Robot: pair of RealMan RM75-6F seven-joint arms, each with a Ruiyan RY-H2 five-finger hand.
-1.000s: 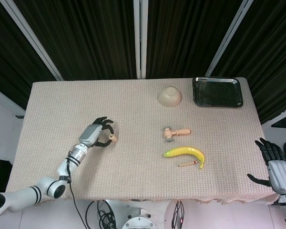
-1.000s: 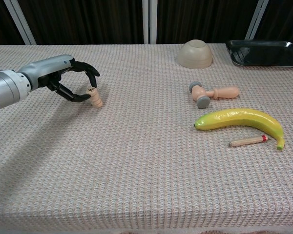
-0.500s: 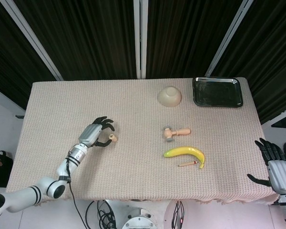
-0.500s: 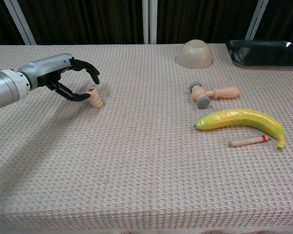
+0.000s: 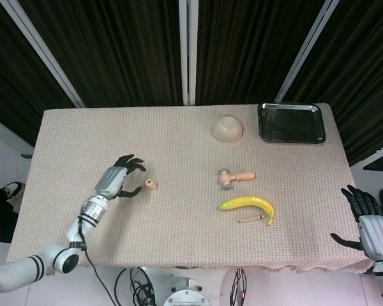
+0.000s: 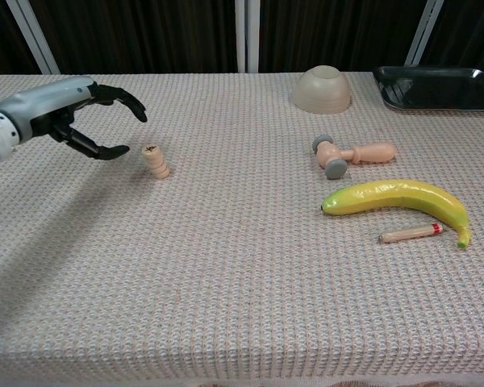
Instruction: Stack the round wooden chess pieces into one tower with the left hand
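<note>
A small tower of round wooden chess pieces (image 6: 155, 160) stands upright on the woven tablecloth, left of centre; from above it shows as a tan disc (image 5: 150, 185). My left hand (image 6: 74, 121) hovers just to its left with fingers spread and nothing in it, a clear gap between fingertips and tower. The same left hand (image 5: 120, 179) shows in the head view, left of the tower. My right hand (image 5: 365, 223) hangs off the table's right front corner, fingers apart and empty.
A beige bowl (image 6: 322, 90) lies upside down at the back, with a black tray (image 6: 437, 87) to its right. A small wooden mallet (image 6: 351, 156), a banana (image 6: 399, 197) and a short wooden stick (image 6: 411, 234) lie right of centre.
My left hand let go of the tower of pieces and drew back to the left, fingers opening. The tower stays standing. The right hand has not moved.
</note>
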